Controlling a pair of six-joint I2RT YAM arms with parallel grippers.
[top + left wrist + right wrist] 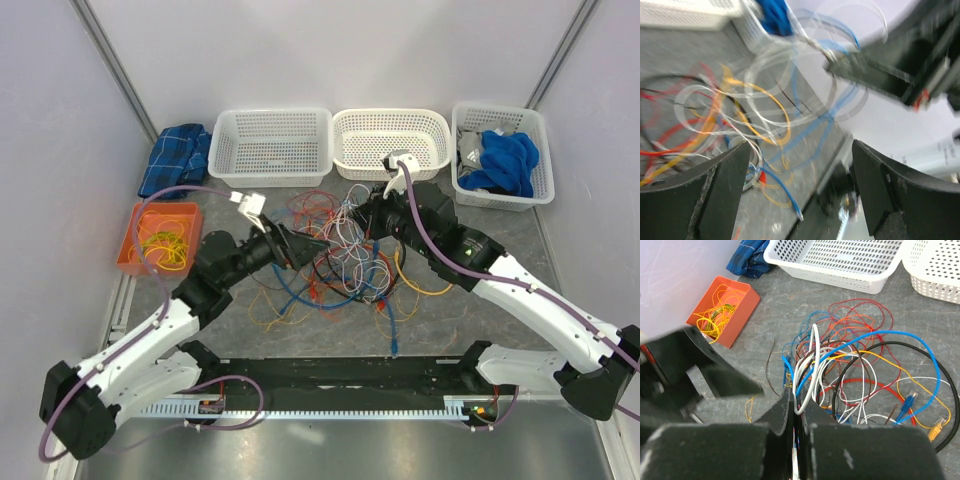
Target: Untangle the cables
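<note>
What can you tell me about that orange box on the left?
The orange box is a small, shallow, open tray, plastic by its look, with sloping walls. It sits flat on the grey table at the left, just nearer the arms than a blue cloth. A loose bundle of thin yellow wires lies inside.

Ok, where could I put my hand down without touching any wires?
Bare table lies between the right basket and the right arm, and a strip between the cables and the black rail. The middle is crowded with cables.
</note>
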